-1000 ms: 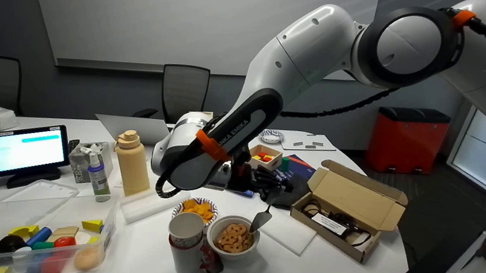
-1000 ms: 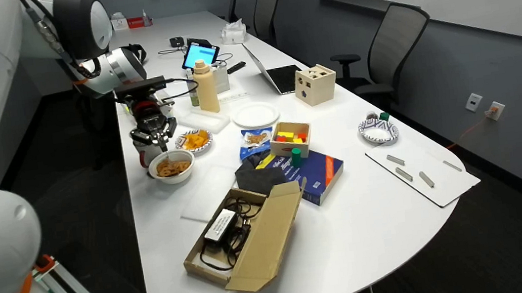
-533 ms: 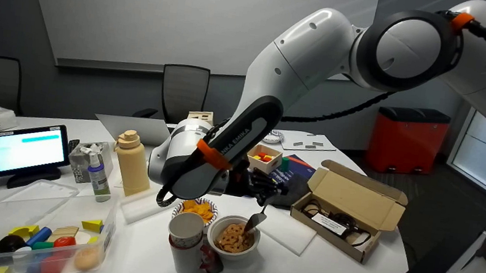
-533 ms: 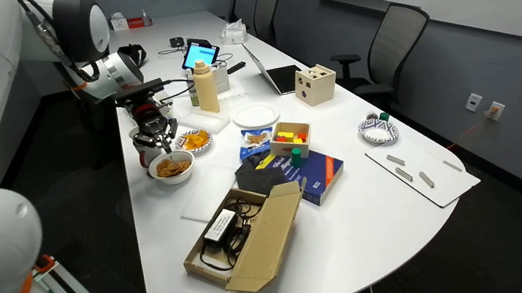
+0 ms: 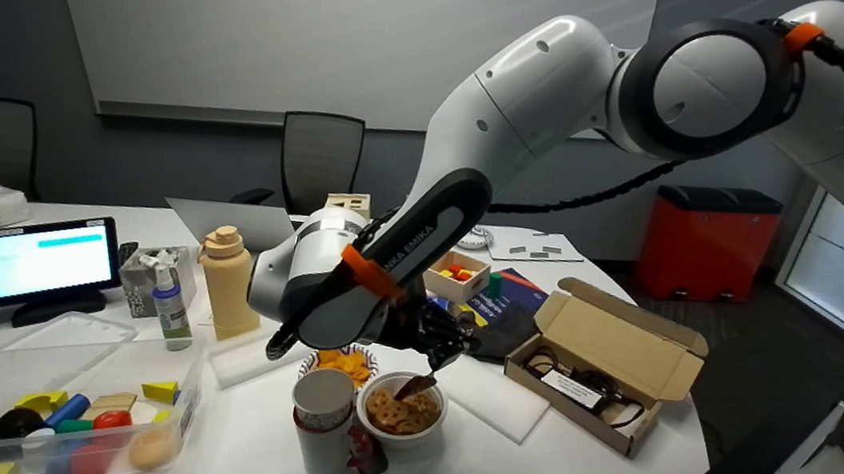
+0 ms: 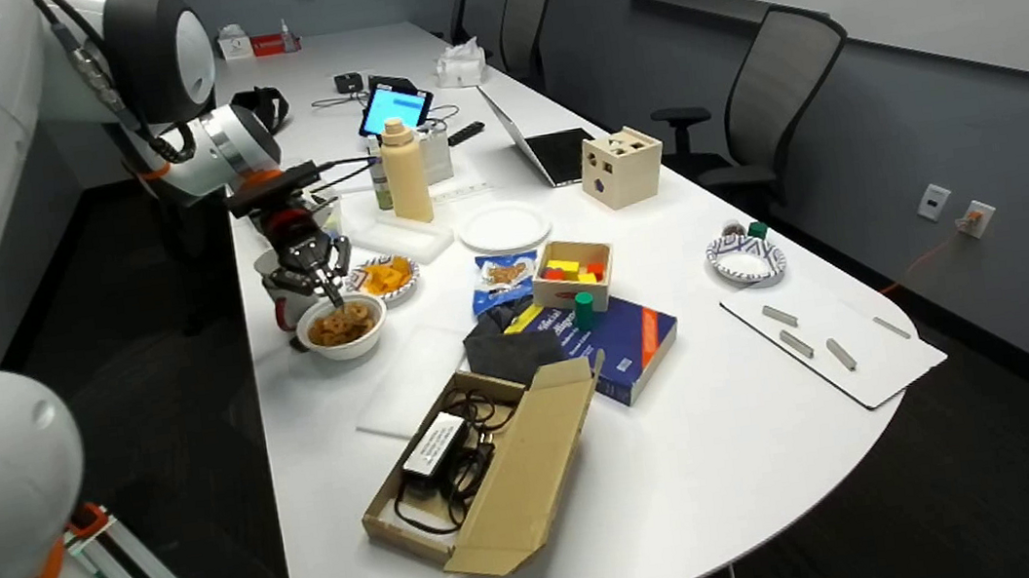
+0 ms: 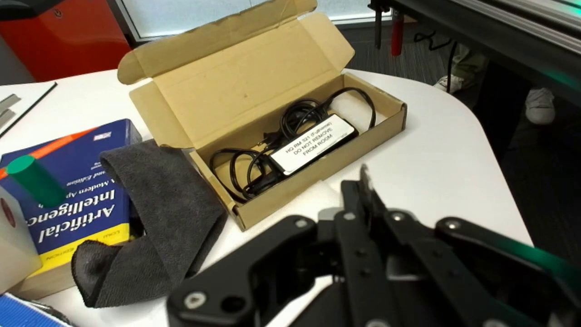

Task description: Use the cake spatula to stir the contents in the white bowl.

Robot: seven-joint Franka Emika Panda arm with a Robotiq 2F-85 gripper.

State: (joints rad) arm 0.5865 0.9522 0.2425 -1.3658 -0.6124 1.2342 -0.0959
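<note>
The white bowl stands on the table and holds the contents, orange-brown chunky pieces. The bowl and contents also show in an exterior view. My gripper is above the bowl's far rim, shut on the cake spatula. The spatula slants down, and its blade tip is in or at the contents; how deep is hidden. In the wrist view my gripper has the spatula's thin handle end between its fingertips. The bowl is out of the wrist view.
Stacked pale cups stand beside the bowl, close to it. A dish of yellow-orange food sits right behind. A white sheet, an open cardboard box with cables, a dark cloth and a blue book lie nearby.
My gripper and the spatula have moved across the bowl and lower, with the blade more slanted. The contents have shifted, and the bowl has slid slightly.
</note>
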